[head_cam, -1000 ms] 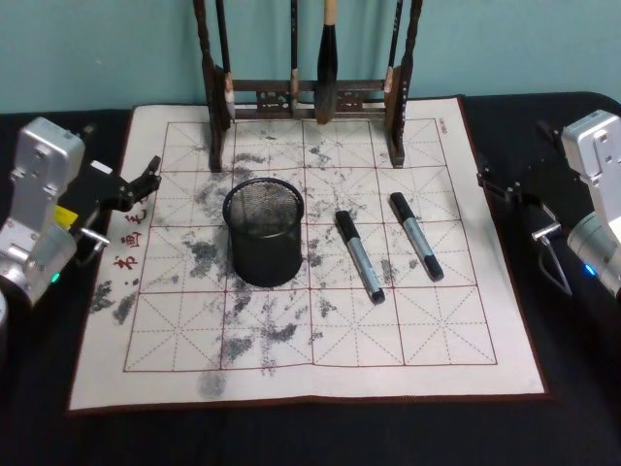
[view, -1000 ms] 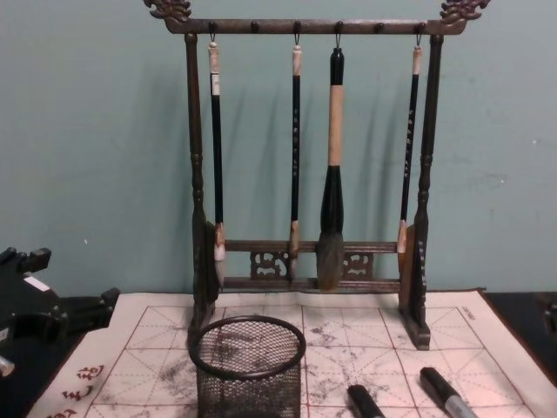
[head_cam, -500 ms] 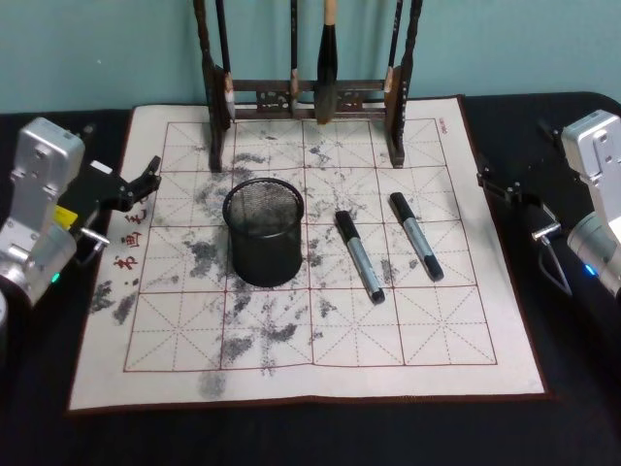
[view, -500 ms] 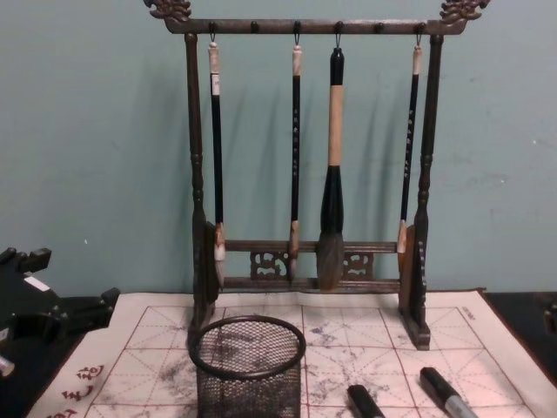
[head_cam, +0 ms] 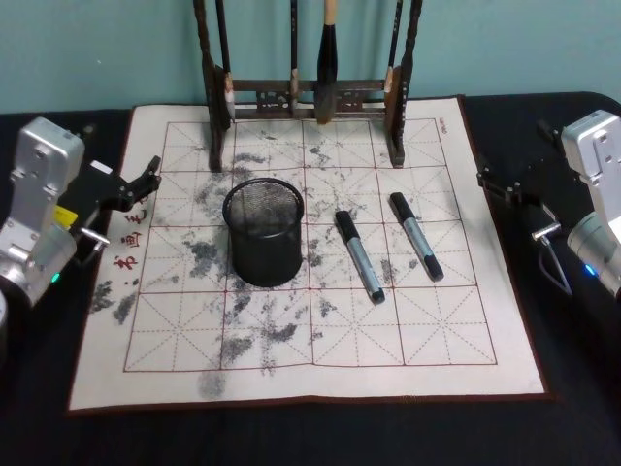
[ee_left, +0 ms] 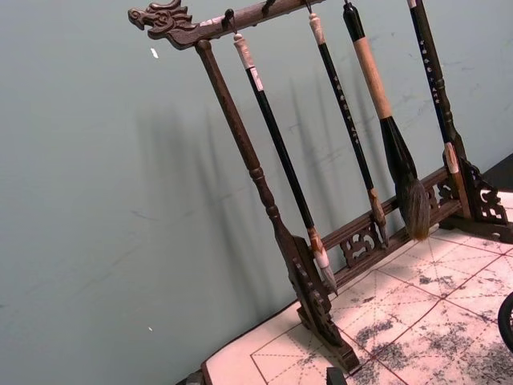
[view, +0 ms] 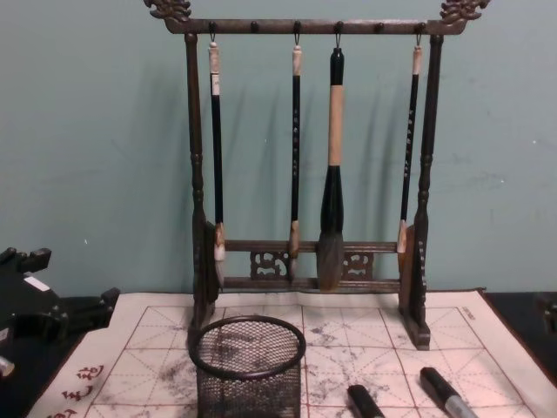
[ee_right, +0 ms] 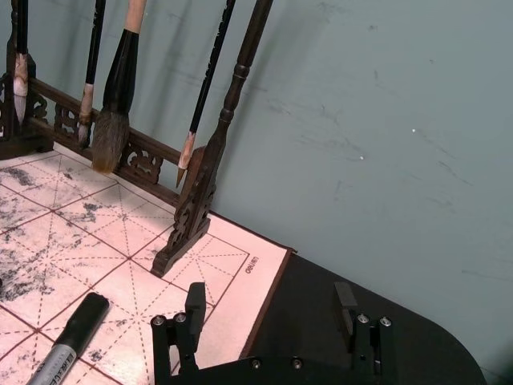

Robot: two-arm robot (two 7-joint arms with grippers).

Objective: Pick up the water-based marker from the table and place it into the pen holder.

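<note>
Fingers (ee_right: 194, 306) of the right claw (head_cam: 492, 182) stand spread wide, the claw sitting over the dark counter (head_cam: 582, 388) just off the 3 o'clock edge of the cream mat (head_cam: 310, 364). From that claw, toward 8 o'clock, the first marker (head_cam: 416, 236) lies flat on the mat, its black cap pointing to about 11 o'clock. The second marker (head_cam: 359, 255) lies on the first one's 9 o'clock side, nearly parallel, the two apart. Farther the same way, the pen holder (head_cam: 264, 260) stands upright on the mat, near the second marker but not touching it. The left claw (head_cam: 148, 178), also spread, sits at the mat's 9 o'clock edge, with the pen holder at its 4 o'clock, well apart. At the mat's 12 o'clock end stands the wooden brush rack (head_cam: 309, 97), four brushes (view: 334, 165) hanging from its top bar.
</note>
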